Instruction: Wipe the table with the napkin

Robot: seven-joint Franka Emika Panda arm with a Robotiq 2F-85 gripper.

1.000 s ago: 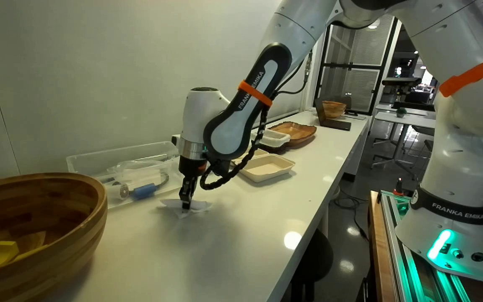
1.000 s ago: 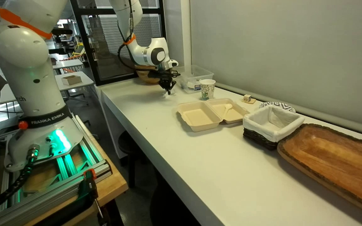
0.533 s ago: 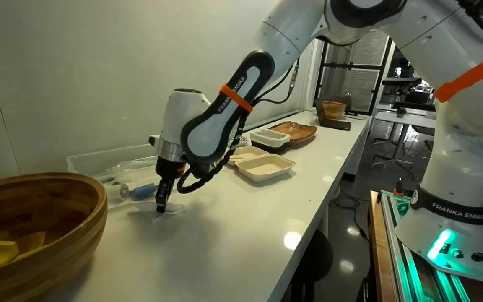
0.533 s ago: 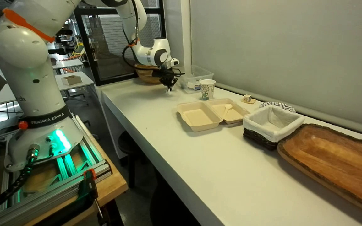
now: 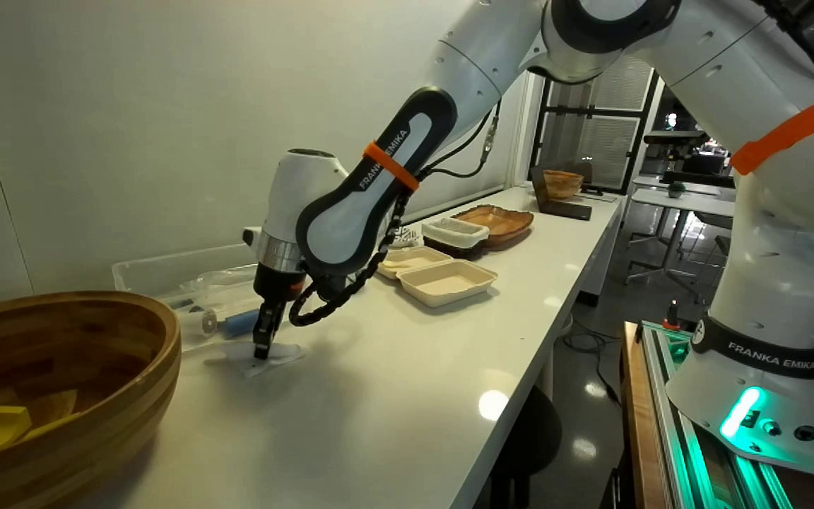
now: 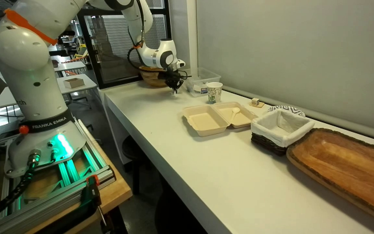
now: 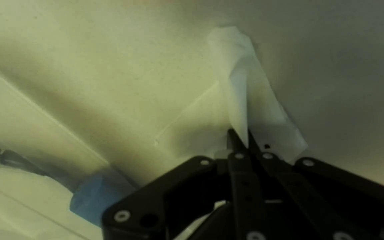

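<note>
Napkin (image 7: pixel 237 96) lies on the white counter (image 5: pixel 393 382), just beside the clear plastic bin (image 5: pixel 160 273) and near the large wooden bowl (image 5: pixel 124 431). We see a raised fold running up into the gripper (image 7: pixel 241 135), the loose paper flaring out on either side. Jaws are drawn together with only that thin pleat between them. Our reading: the paper is pinched about its middle so that the skirt can drag flat as a wiping face. In an exterior view the gripper (image 5: pixel 261 355) leans slightly, tips down at the counter, presumably to press the paper against it. We judge the wiping to be under way; how much is covered, we cannot tell. Bin, paper cup (image 6: pixel 214 92) and hinged takeaway box (image 6: pixel 206 118) stand toward the wall (image 6: pixel 271 48), we suppose so that strokes can run along the outer edge. Next stroke, we would steer away from the bin, whose side could snag the paper or be shoved.
</note>
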